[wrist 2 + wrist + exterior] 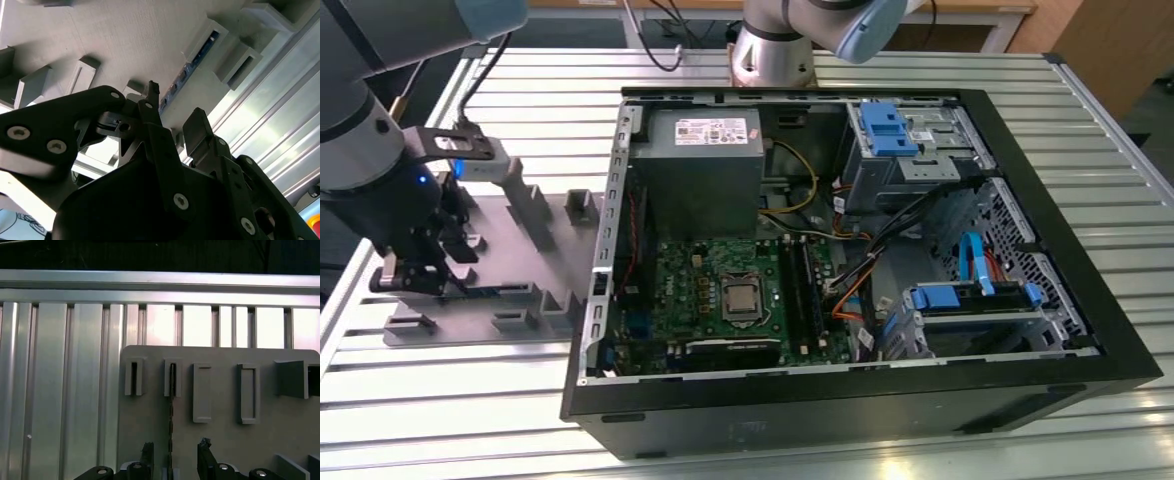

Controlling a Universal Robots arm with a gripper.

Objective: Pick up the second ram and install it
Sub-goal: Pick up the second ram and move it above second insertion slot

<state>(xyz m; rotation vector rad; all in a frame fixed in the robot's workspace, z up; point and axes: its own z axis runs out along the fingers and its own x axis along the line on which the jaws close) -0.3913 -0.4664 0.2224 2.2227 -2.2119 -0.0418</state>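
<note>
exterior view / hand: hand (416, 278) sits low over the grey plate (534, 250), at the plate's end farthest from the computer case (854, 400).
exterior view / memory stick: thin blue memory stick (491, 291) on the plate, right under the hand, not in the case.
exterior view / case: lies open side up on the table (1107, 130), just beside the plate. It holds a green board (720, 290), a power supply (698, 165) and drive cages (907, 140) with blue clips.
exterior view / board slots: long black slots (797, 290) on the board. Cannot tell if any is filled.
second wrist view / hand: hand (175, 112) is open, its fingers (197, 125) close above the plate (125, 40).
second wrist view / memory stick: memory stick (195, 60) stands on edge, its far end in a raised bracket of the plate, and runs toward the gap between the fingers.
first wrist view / hand: hand (175, 452) has a moderate gap, with fingers (205, 450) one on each side of the memory stick (171, 420) and space left on both sides. Nothing is gripped.
first wrist view / brackets: the plate (225, 440) carries a row of brackets. One holds the stick's end, and the two wider ones next to it show nothing inside.
why: the stick probably stands on edge so the fingers can close on its flat faces. The hand straddles it for that reason.
</note>
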